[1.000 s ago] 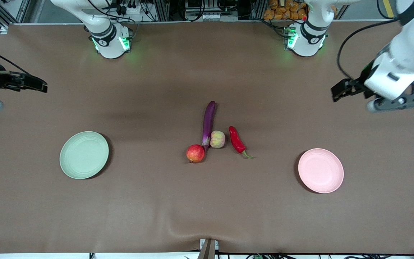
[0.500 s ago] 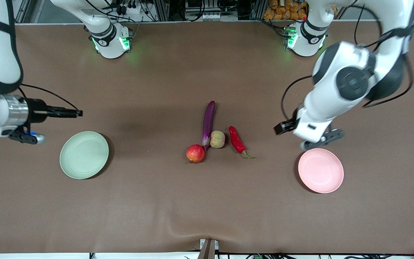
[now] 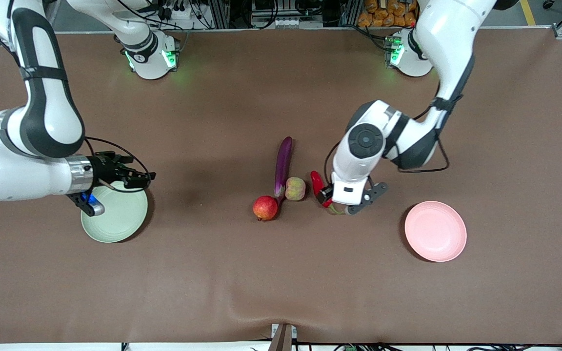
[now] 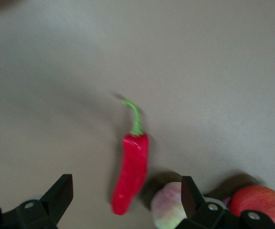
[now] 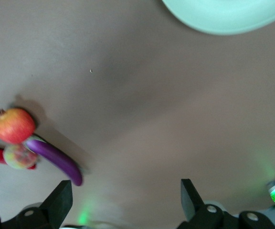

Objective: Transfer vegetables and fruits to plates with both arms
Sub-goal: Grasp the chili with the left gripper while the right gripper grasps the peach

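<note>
A long purple eggplant (image 3: 283, 163), a yellowish-pink peach (image 3: 295, 188) and a red pomegranate (image 3: 265, 207) lie bunched at mid-table. The red chili (image 3: 317, 181) lies beside the peach, toward the left arm's end. My left gripper (image 3: 326, 196) hangs open over the chili and hides part of its middle. In the left wrist view the chili (image 4: 132, 174) lies between the spread fingers of the left gripper (image 4: 127, 193), with the peach (image 4: 168, 210) beside it. My right gripper (image 3: 143, 176) is open and empty over the rim of the green plate (image 3: 115, 219). The pink plate (image 3: 435, 230) is bare.
Both arm bases (image 3: 151, 56) (image 3: 410, 51) stand along the table's edge farthest from the front camera. The brown cloth has a wrinkle (image 3: 261, 302) near the front edge. The right wrist view shows the green plate (image 5: 228, 14), the pomegranate (image 5: 13, 125) and the eggplant (image 5: 56, 160).
Both arms have swung in from the table's ends. The left gripper has come over the chili, and the right gripper over the green plate's rim. Neither has shut.
</note>
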`<state>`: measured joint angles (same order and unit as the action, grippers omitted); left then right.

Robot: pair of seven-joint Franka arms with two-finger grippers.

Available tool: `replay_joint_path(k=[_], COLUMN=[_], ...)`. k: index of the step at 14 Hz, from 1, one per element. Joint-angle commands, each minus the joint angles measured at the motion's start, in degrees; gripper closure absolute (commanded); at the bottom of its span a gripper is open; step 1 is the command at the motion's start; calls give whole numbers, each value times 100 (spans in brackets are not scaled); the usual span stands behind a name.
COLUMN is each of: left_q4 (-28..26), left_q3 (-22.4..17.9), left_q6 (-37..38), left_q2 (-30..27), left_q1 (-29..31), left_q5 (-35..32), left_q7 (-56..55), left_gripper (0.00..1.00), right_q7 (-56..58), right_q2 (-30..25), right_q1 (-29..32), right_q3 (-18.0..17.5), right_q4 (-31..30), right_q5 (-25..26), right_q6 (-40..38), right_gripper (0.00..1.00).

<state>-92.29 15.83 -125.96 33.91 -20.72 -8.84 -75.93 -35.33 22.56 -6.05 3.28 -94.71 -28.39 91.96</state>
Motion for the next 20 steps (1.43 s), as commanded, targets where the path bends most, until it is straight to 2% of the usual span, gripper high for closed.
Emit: replay_joint_path(k=[1, 4, 6, 8, 10, 11, 12, 17, 20], left_q4=[63, -16, -419, -640, -641, -641, -649, -676, -667], left_q3=[-45, -36, -27, -45, -45, -45, -45, -80, -80], left_q6=[-166, -270, -813, -1236, -1404, -1422, -1423, -1423, -1248], left_q2=[317, 528, 511, 546, 625, 643, 643, 625, 363], left_q1=[-72, -64, 33, 7, -37, -55, -29, 68, 453], left_q5=[-345, -364, -364, -355, -355, -355, -355, -469, -733], left_q7=[-369, -554, -790, -1063, -1178, -1178, -1187, -977, -426], left_gripper=[0, 0, 0, 0, 0, 41, 99, 100, 100], right_q7=[-894, -1930, -2441, -2749, -3188, -3486, -3742, -4446, -4885], right_q2=[476, 714, 846, 1117, 1390, 1452, 1514, 1637, 1743], right_q1=[-141, -509, -878, -1212, -1546, -1722, -1854, -2399, -2716], right_q3=[15, 15, 24, 15, 15, 15, 15, 24, 41], right_q4=[400, 620, 655, 822, 1033, 1060, 1077, 1043, 981], right_q5=[-665, -1413, -1774, -2064, -2145, -2145, -2145, -2092, -2022], right_q6=[-64, 460, 1163, 1848, 2420, 2701, 2974, 3625, 3987], right_gripper=[0, 0, 0, 0, 0, 0, 0, 0, 0])
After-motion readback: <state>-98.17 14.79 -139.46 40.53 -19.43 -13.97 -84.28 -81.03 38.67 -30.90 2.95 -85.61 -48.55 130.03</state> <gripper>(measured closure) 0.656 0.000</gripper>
